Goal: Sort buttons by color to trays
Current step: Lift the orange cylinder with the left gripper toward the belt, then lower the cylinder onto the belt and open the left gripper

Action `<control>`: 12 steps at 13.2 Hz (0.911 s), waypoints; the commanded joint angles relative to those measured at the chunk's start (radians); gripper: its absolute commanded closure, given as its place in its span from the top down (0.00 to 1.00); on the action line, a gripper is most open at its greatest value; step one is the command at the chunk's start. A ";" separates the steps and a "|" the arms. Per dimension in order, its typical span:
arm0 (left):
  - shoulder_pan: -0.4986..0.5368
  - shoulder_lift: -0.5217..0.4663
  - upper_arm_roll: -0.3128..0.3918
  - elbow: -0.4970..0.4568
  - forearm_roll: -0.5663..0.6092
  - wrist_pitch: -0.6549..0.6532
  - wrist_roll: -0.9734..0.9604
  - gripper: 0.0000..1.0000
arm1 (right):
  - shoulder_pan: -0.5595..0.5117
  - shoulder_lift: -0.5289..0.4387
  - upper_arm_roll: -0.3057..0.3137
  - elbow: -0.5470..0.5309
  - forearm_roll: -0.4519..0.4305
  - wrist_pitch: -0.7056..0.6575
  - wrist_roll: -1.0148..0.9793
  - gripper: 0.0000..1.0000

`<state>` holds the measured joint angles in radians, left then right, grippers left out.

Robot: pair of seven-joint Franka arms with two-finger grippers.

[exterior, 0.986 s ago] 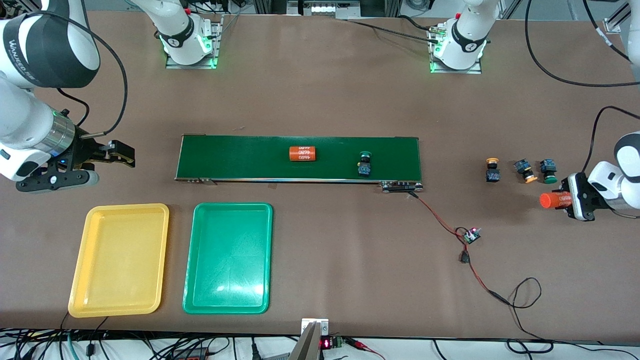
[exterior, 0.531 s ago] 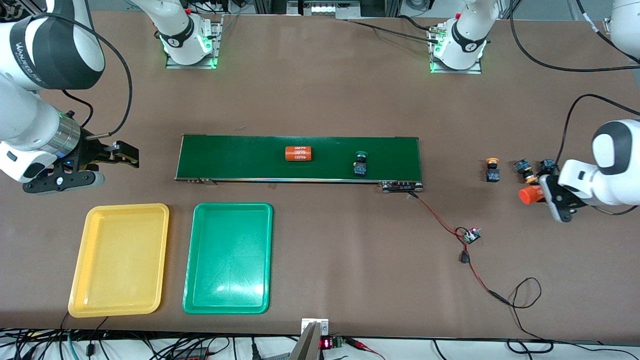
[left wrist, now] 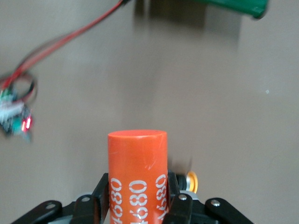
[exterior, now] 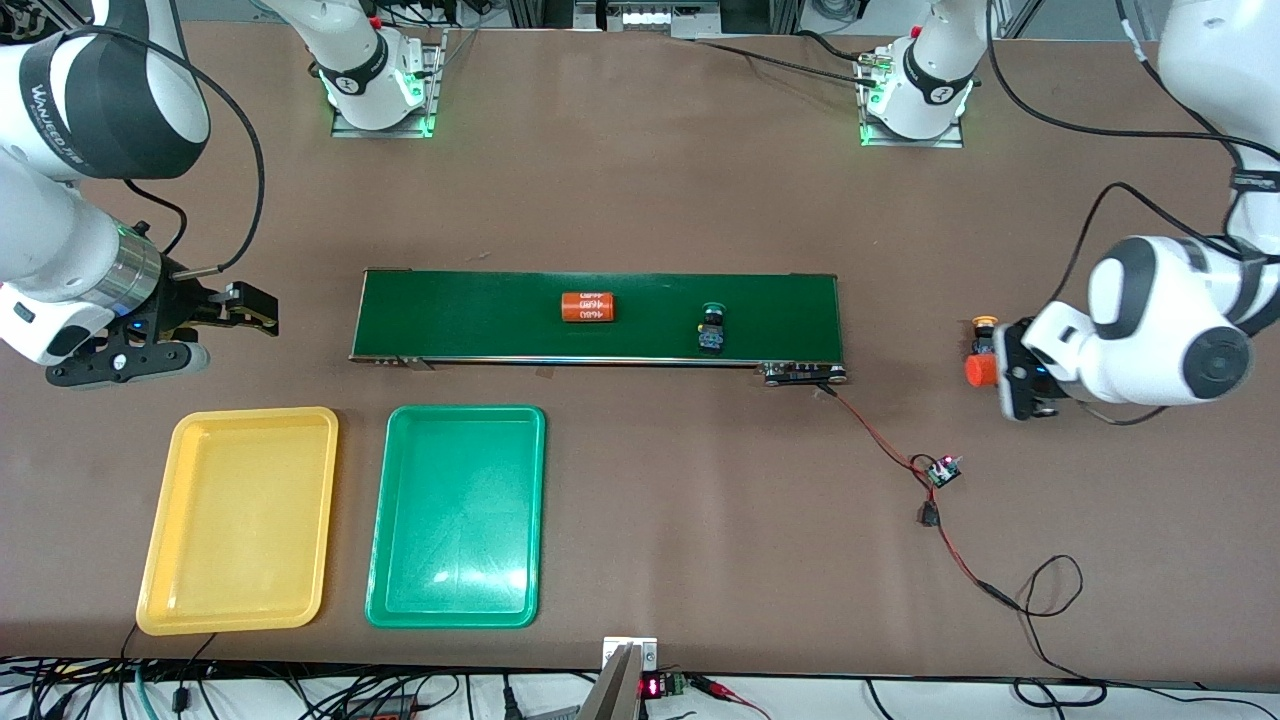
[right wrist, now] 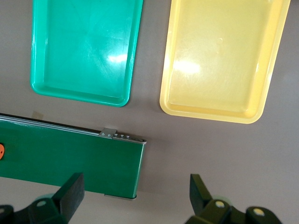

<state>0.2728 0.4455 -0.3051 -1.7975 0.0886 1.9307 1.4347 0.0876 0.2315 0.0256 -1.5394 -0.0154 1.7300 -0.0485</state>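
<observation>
Gripping an orange cylinder marked "4680" [left wrist: 137, 175] between its fingers, the left end effector [exterior: 1012, 385] hung over the worktop [exterior: 640, 200] at the left arm's end, just beside a yellow-capped button [exterior: 984, 324] that stood on the worktop there (in the left wrist view only a sliver of that yellow cap showed past the cylinder). The other buttons at that end were hidden by the arm. A green-capped button [exterior: 711, 331] sat on the dark-green conveyor belt [exterior: 480, 315], toward the left arm's end of it, and a second orange "4680" cylinder [exterior: 587, 307] lay on its side on the belt, nearer its middle. The right end effector [exterior: 215, 325] waited over the worktop off the belt's other end with its fingers spread wide apart and nothing between them. Nearer the front camera than the belt, the yellow tray [exterior: 240, 520] and the green tray [exterior: 457, 515] lay side by side, the yellow one closer to the right arm's end, with no button in either. A small circuit board [exterior: 942, 470] with red and black wires lay on the worktop near the belt's motor end.
</observation>
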 commanded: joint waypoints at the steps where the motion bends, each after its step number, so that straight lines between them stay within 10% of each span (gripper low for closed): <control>1: -0.015 -0.065 -0.053 -0.057 -0.021 -0.004 0.053 0.00 | 0.009 0.006 0.000 0.016 0.012 -0.003 0.015 1.00; 12: -0.106 -0.062 -0.192 -0.192 -0.162 0.125 0.041 0.00 | 0.012 -0.079 -0.015 -0.051 0.066 -0.136 0.012 1.00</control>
<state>0.1506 0.4116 -0.4831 -1.9305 -0.0347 1.9984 1.4522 0.0856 0.2157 0.0172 -1.5388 0.0309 1.6149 -0.0472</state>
